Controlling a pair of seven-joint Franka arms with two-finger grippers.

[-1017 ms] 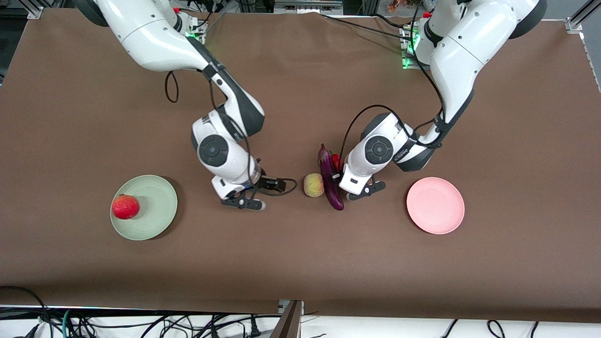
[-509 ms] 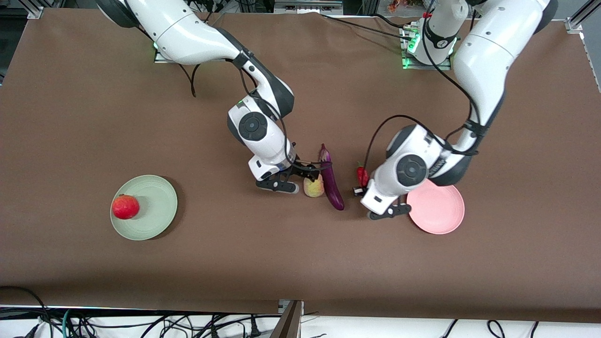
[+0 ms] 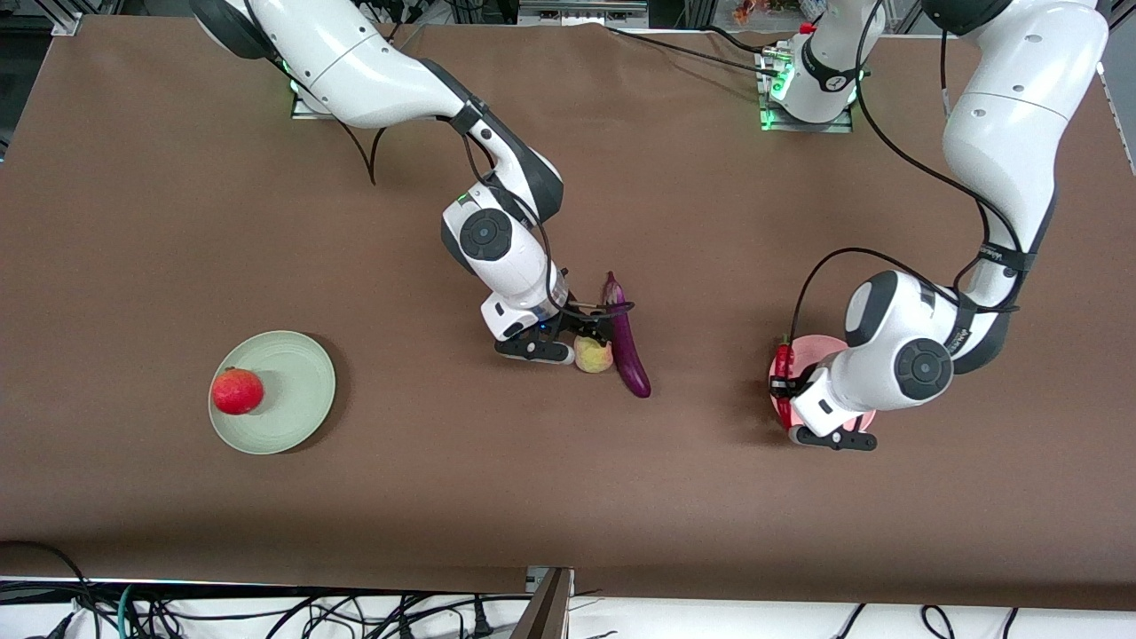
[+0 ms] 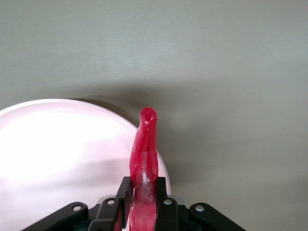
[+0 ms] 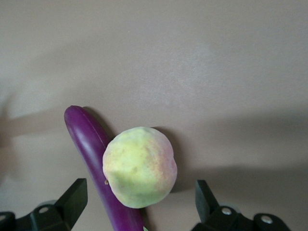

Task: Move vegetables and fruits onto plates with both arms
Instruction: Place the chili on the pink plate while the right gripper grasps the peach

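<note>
My left gripper is shut on the red chili pepper and holds it over the rim of the pink plate. In the left wrist view the chili pepper sticks out from the gripper above the plate's edge. My right gripper hangs open over the yellow-green peach, which lies against the purple eggplant. The right wrist view shows the peach and eggplant between the spread fingers. The red pomegranate sits on the green plate.
Brown cloth covers the table. Cables hang below the table edge nearest the front camera. The arm bases stand along the edge farthest from that camera.
My left arm carried the chili pepper from beside the eggplant to over the pink plate. My right arm moved from beside the peach to over it, still open.
</note>
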